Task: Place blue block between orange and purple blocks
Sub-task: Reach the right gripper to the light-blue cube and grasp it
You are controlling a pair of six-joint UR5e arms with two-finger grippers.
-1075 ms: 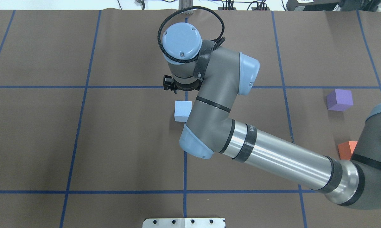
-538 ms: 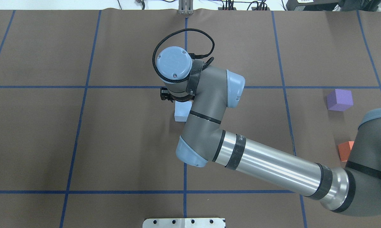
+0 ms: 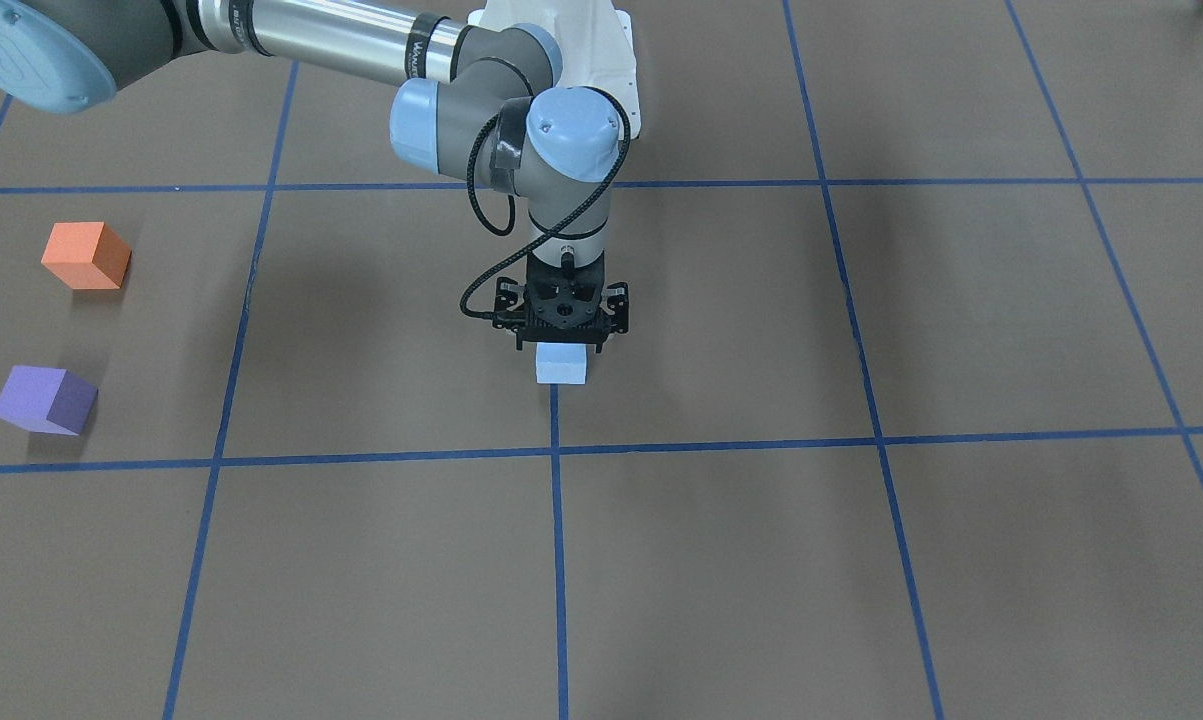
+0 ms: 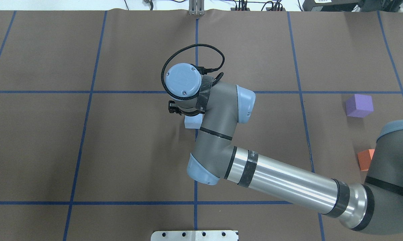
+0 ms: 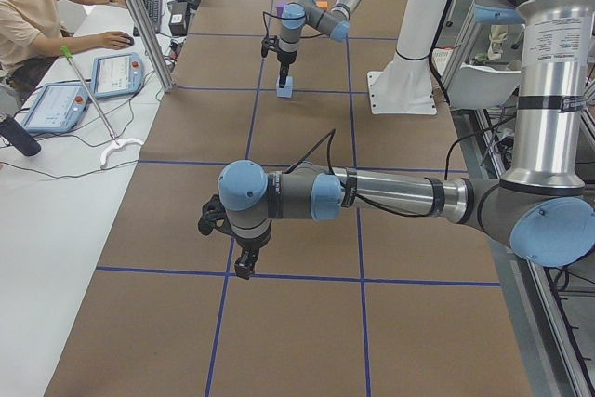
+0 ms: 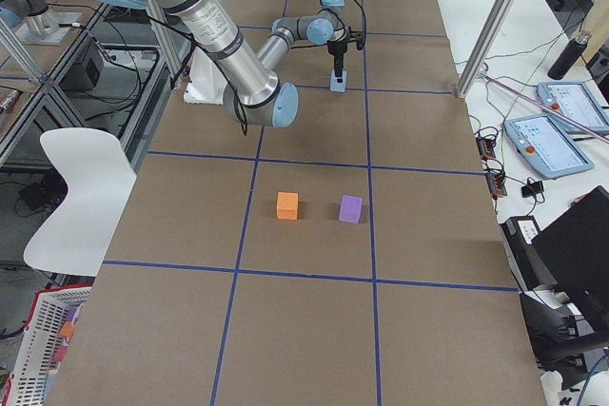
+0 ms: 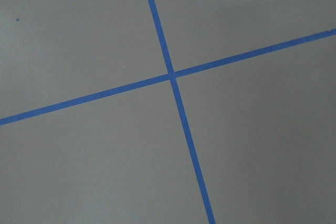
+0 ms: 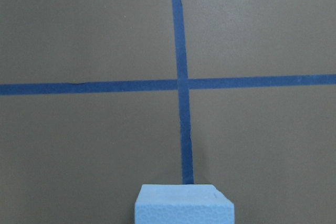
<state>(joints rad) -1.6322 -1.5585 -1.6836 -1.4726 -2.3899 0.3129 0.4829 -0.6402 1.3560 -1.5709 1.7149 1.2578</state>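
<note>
The light blue block [image 3: 561,368] sits on the brown table mat near the middle, by a blue tape line; it also shows in the overhead view [image 4: 192,123] and at the bottom of the right wrist view [image 8: 184,205]. My right gripper [image 3: 561,336] points straight down right above it, its linkage spread, so it looks open; the fingertips are hidden. The orange block [image 4: 364,159] and the purple block [image 4: 358,105] stand apart at the table's right end, with a gap between them [image 6: 287,205] [image 6: 351,208]. My left gripper [image 5: 244,269] hangs high over the mat; I cannot tell its state.
Blue tape lines [image 4: 87,92] divide the mat into squares. A metal base plate [image 4: 194,235] sits at the near edge. An operator [image 5: 28,6] sits at a side desk with tablets [image 5: 113,73]. My right forearm [image 4: 281,182] stretches across the right half of the table.
My right wrist has moved toward the robot's side and down, from beyond the blue block to right over it. The blocks have not moved.
</note>
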